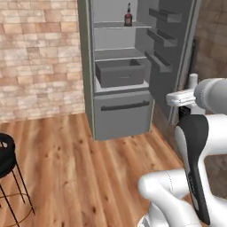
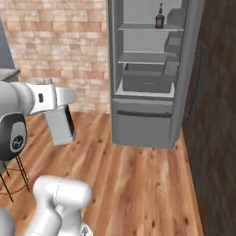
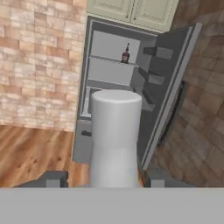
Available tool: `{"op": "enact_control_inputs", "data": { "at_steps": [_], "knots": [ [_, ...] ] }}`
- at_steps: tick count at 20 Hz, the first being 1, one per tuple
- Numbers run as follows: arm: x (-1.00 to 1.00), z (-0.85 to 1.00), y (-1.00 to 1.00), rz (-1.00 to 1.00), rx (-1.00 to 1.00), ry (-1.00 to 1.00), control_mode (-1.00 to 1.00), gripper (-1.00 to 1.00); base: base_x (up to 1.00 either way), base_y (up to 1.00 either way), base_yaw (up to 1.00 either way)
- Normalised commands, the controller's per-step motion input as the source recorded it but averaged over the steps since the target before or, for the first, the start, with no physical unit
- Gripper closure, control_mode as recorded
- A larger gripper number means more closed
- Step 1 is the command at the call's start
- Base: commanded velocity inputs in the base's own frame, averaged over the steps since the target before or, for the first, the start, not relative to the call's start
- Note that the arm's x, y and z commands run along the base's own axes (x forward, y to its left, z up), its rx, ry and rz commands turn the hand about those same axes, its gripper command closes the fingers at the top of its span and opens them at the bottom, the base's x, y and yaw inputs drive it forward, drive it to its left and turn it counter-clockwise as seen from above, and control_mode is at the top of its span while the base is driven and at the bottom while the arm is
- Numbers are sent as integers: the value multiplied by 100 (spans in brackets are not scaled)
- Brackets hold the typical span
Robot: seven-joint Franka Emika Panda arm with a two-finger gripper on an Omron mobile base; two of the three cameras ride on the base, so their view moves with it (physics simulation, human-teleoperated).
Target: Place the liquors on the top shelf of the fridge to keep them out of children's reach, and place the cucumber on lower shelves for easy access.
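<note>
Against the brick wall, in the upper middle of the left base view, the fridge (image 1: 122, 111) stands with its door (image 1: 170, 53) swung wide to the right of the frame. On the top shelf (image 1: 111, 25) sits the squat dark red-brown bottle (image 1: 128, 17) with its black neck, upright and toward the shelf's right end. Below it come another flat grey shelf (image 1: 117, 54) and then the boxy drawer (image 1: 120, 72), pulled forward. Narrow trays (image 1: 158, 61) step down the inside of the door.

At the centre of the hand view, the tall clear-white bottle (image 3: 114, 138) rises straight up between the two dark fingers (image 3: 54, 178) of the gripper (image 3: 105, 179). The jaws stand on either side of its base and look clamped on it, though the actual contact lies at the very bottom of the frame and is hard to make out. In the right base view the same bottle (image 2: 60, 123) hangs at middle left below the white hand, tilted, over the wooden floor (image 2: 143, 184) and well apart from the fridge.

A black wire stool (image 1: 9, 173) stands at the lower left of the left base view. Pale olive cabinets (image 3: 131, 11) sit above the fridge in the hand view. No cucumber can be made out from these angles.
</note>
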Motion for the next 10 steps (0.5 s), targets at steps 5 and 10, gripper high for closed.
{"op": "enact_control_inputs", "data": {
  "at_steps": [5, 10],
  "knots": [
    [0, 0, 0, 0, 0, 0, 100, 100, 36, -4, -47],
    [0, 0, 0, 0, 0, 0, 100, 100, 60, -3, -6]
  ]
}}
